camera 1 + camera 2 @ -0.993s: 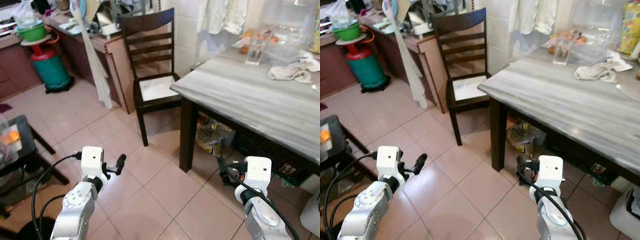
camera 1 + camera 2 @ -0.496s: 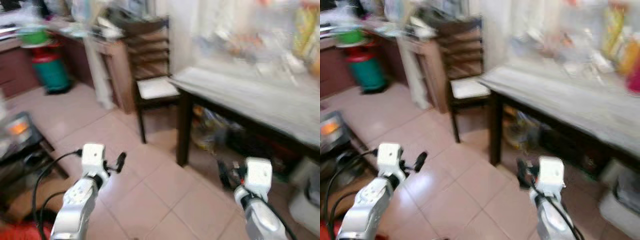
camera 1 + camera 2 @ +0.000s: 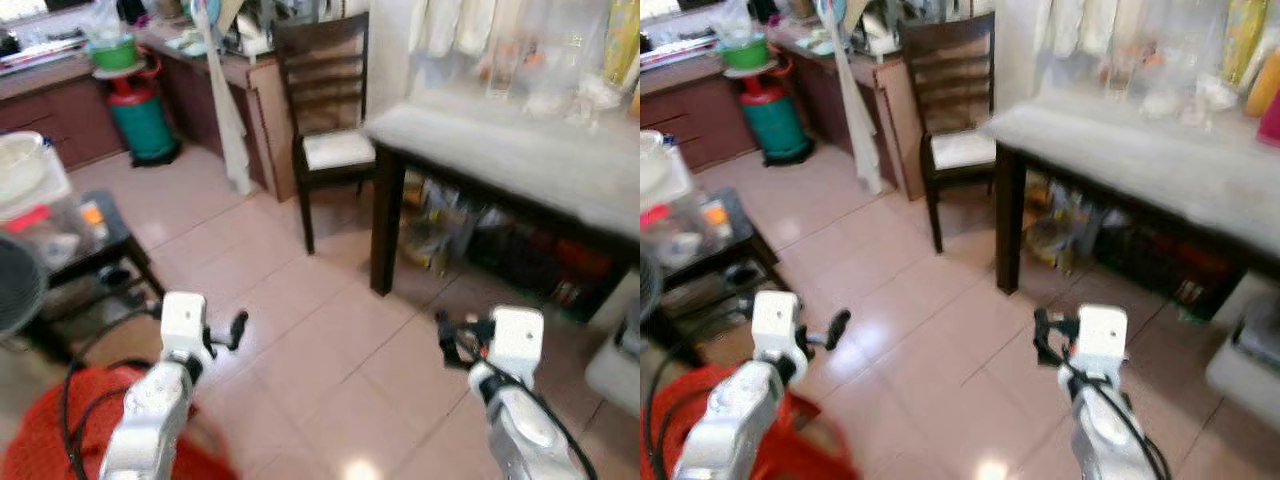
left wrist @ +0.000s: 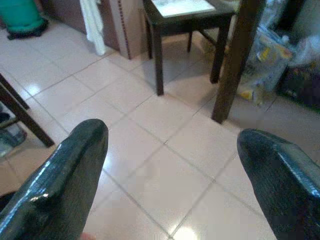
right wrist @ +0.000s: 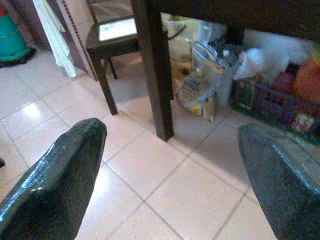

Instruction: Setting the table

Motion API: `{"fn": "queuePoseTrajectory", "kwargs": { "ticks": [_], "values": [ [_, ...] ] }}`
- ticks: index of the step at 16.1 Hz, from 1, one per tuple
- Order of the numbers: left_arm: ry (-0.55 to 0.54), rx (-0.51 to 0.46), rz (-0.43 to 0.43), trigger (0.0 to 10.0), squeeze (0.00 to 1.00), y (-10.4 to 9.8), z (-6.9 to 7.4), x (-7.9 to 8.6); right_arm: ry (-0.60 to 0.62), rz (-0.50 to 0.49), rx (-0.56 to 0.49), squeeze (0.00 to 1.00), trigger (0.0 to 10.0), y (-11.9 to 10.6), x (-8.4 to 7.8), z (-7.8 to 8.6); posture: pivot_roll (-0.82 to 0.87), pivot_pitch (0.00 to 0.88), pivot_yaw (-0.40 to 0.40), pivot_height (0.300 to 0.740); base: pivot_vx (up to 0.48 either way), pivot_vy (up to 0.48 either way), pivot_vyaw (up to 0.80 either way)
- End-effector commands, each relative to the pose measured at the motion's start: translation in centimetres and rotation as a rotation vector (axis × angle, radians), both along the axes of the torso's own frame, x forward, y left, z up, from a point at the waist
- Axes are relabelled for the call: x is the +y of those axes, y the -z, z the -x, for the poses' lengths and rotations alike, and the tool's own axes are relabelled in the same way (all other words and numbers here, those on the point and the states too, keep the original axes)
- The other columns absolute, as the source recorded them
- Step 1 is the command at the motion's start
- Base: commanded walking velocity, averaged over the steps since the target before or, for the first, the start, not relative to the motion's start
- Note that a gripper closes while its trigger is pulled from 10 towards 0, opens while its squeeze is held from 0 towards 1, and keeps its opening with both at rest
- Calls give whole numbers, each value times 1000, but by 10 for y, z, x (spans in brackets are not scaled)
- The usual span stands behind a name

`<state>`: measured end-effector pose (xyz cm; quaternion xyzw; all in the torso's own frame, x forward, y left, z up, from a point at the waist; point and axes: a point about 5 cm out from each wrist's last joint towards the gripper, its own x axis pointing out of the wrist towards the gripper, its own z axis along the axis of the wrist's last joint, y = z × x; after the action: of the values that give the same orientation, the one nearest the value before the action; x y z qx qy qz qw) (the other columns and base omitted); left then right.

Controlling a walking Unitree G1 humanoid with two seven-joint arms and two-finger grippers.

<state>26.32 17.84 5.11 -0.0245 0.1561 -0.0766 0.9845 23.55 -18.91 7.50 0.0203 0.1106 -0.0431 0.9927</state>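
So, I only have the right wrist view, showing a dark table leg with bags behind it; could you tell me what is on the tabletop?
Observer: The near part of the grey tabletop is bare. Blurred clear containers and a pale cloth sit along its far edge.
Operator: Thank you. Where is the left claw?
Observer: The left claw is open and holds nothing, high over the tiled floor.
Operator: Is anything standing on the robot's left?
Observer: Yes, a low black table with plastic containers on it.
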Motion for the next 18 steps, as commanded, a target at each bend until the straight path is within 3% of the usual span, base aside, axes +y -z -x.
{"fn": "queuePoseTrajectory", "kwargs": {
  "ticks": [1,6,9,10,11,12,14,18],
  "values": [
    [7,-19,-14,10000,0,-4,-3,4,12,-5,-5,0,10000,-2,0,0,-196,0,99,740,0,0,0],
    [15,-52,51,10000,0,-12,-6,4,16,-3,-9,0,10000,-3,1,-2,-192,0,99,740,0,0,0],
    [11,-105,97,10000,0,-27,-12,1,9,12,-34,0,10000,-10,2,-3,-196,0,100,740,0,0,0],
    [28,-176,103,10000,0,-40,-14,-3,6,14,-63,0,10000,-15,3,-2,-197,0,101,740,0,0,0],
    [8,-308,83,10000,0,-61,-16,-7,1,21,-131,0,10000,-30,5,-2,-197,0,101,740,0,0,0],
    [-16,-359,93,10000,0,-67,-16,-6,0,16,-165,0,10000,-39,6,-2,-198,0,102,740,0,0,0],
    [-77,-428,59,10000,0,-74,-12,0,1,29,-236,0,10000,-58,4,2,-199,0,103,740,0,0,0],
    [-106,-408,-26,10000,0,-54,13,18,16,94,-241,0,10000,-61,0,23,-211,0,104,740,0,0,0]
  ]
}}
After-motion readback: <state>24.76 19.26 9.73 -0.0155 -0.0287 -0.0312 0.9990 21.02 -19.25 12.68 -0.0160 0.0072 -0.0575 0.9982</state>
